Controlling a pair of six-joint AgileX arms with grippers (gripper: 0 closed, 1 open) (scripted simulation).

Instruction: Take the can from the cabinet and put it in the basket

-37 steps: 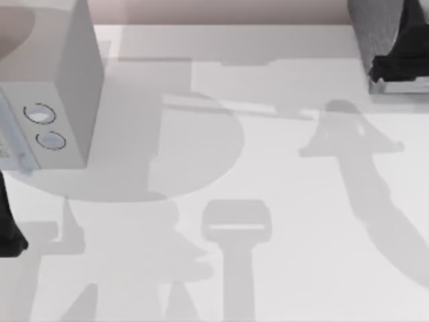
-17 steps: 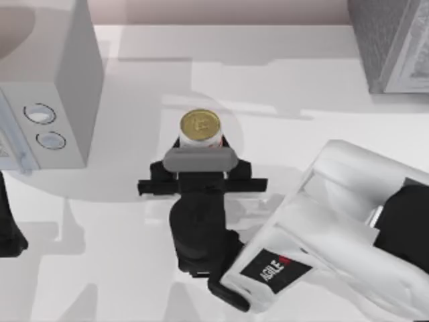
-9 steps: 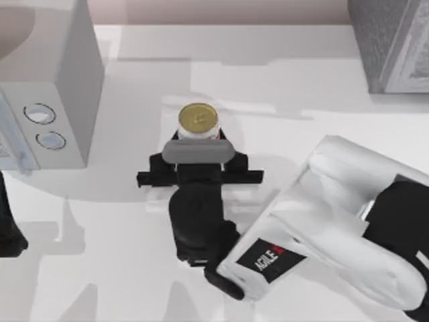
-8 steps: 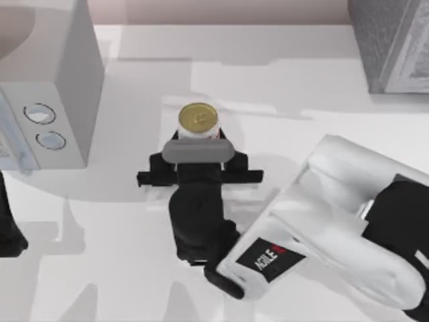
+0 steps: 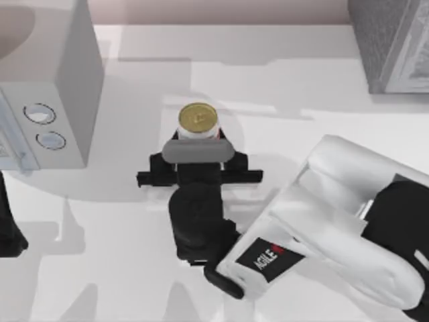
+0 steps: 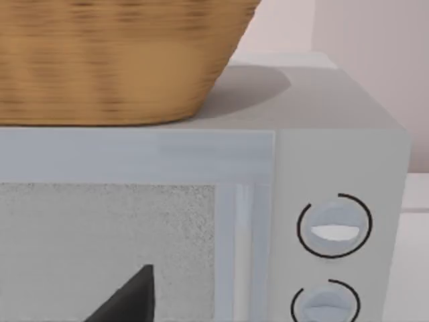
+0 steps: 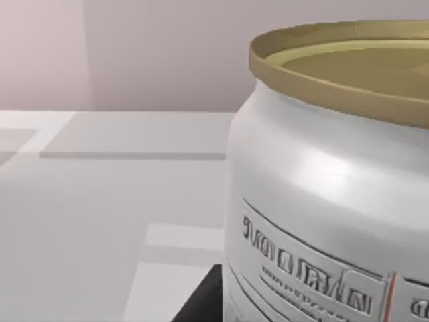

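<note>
Can (image 5: 198, 121) upright, clamped within right claw (image 5: 198, 137); mid-table.

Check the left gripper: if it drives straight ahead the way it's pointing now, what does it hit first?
Most likely the front of the white box with two dials, which faces the left wrist camera head-on. The basket sits on top, above that line. Depth is unclear.
</note>
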